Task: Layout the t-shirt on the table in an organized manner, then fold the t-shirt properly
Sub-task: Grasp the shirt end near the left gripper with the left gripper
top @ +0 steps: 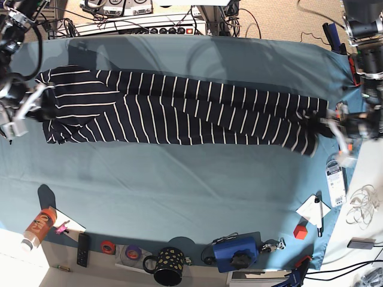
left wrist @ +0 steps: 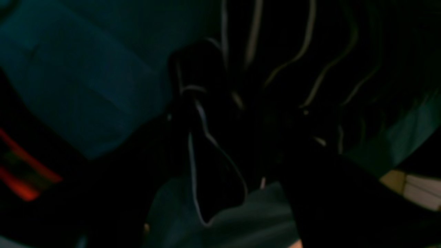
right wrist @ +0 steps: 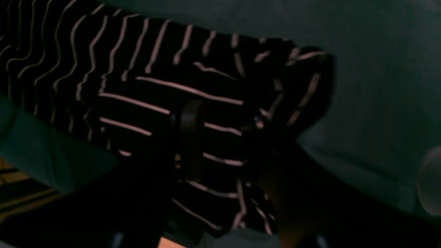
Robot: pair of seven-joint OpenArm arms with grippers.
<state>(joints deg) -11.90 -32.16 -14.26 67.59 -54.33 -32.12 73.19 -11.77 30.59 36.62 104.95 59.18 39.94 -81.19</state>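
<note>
Navy, white-striped soft t-shirt (top: 179, 110) lies stretched left to right across the far half of the teal cloth tabletop (top: 179, 185). Right tool (top: 27, 110) is part open above its left end; left tool (top: 342, 128) at the right end, grip unclear. No legible writing.

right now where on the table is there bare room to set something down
A wide bare band of the table runs between the t-shirt and the clutter along the near edge. A narrower bare strip lies beyond the shirt, toward the power strip. Crowded: near edge around the mug and blue case.
</note>
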